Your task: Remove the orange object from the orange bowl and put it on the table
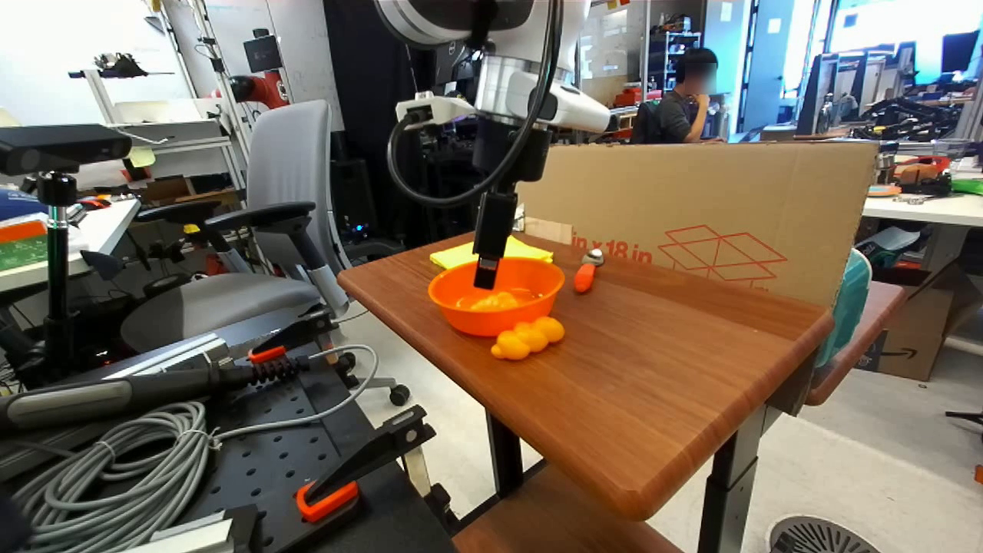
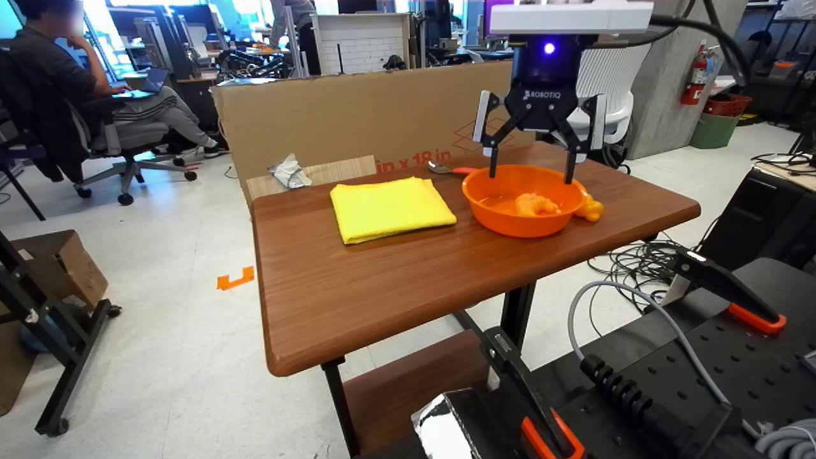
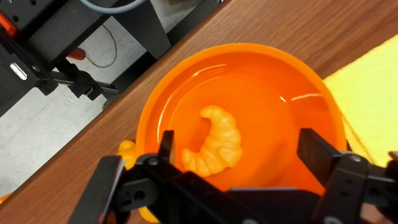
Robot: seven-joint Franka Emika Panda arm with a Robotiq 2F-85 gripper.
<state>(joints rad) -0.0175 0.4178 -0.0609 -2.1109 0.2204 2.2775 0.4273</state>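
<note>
Pincer (image 2: pixel 531 178) is spread wide and empty, orange object (image 3: pixel 222 141) below it inside orange bowl (image 3: pixel 261 93), looking off-center, so best to align, lower straight, squeeze gently, lift past rim.

Pale floor (image 2: pixel 172 344), faintly seamed, with an orange mark (image 2: pixel 242 278); in an exterior view, gray office chair (image 1: pixel 288 173) with black armrests (image 1: pixel 261 216); white chair (image 2: pixel 615 67) near a concrete pillar (image 2: pixel 669 83); far off, apparently windows (image 1: pixel 895 38), brightly lit and washed out.
</note>
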